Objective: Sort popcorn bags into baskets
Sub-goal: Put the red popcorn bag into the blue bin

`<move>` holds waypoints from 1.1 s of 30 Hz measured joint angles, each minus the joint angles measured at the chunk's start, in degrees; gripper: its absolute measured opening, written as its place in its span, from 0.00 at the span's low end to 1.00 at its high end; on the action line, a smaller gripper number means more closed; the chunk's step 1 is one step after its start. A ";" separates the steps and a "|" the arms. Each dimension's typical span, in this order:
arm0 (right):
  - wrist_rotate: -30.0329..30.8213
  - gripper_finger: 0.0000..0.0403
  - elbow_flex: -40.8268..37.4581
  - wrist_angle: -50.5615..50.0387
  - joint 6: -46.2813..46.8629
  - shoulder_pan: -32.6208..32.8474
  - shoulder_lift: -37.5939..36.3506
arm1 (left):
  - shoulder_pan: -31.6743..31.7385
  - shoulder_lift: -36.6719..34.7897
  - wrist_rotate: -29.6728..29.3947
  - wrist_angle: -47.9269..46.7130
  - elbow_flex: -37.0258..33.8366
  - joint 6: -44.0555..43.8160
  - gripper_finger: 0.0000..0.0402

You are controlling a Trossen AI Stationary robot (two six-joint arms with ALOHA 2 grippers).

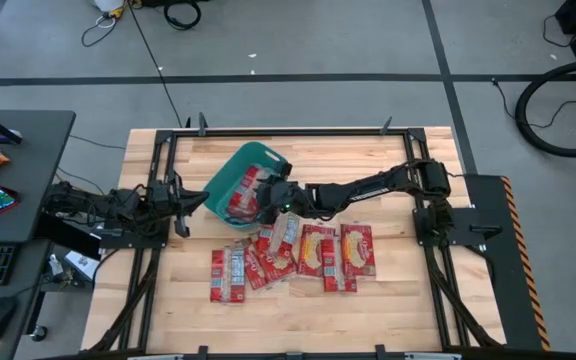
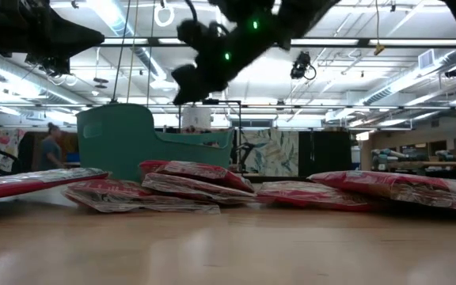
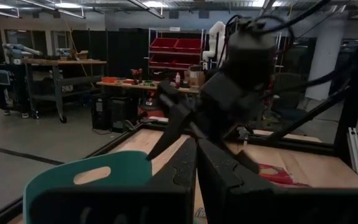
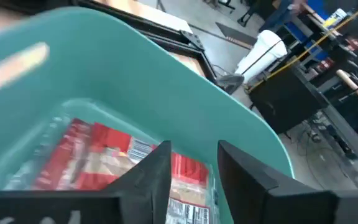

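At the table's left edge the left gripper (image 1: 204,200) waits, fingers pressed together. Beside it, the basket (image 1: 230,165) holds some popcorn bags (image 4: 98,152); the right gripper (image 1: 259,203) hovers there, narrowly parted, empty. Several bags (image 1: 293,255) remain unsorted.

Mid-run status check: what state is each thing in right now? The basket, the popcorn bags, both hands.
Basket: level, standing on the table, bags inside.
Bags in the basket: lying flat on its bottom.
Bags on the table: a loose overlapping row in front of the basket, not yet sorted.
Right hand: open, empty, over the basket's rim.
Left hand: shut, empty, beside the basket's left end.
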 joint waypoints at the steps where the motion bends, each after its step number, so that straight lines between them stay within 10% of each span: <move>1: -0.24 0.34 1.16 -2.14 0.67 0.48 0.00 | 0.00 0.01 0.01 -0.17 0.00 0.00 0.05; 21: -15.77 0.43 8.64 -48.92 33.47 11.78 0.09 | 0.02 -0.01 -0.01 -1.18 0.00 0.82 0.05; 33: -19.14 0.62 8.64 -57.68 41.76 15.27 0.09 | 0.04 -0.01 -0.03 1.22 0.00 6.89 0.05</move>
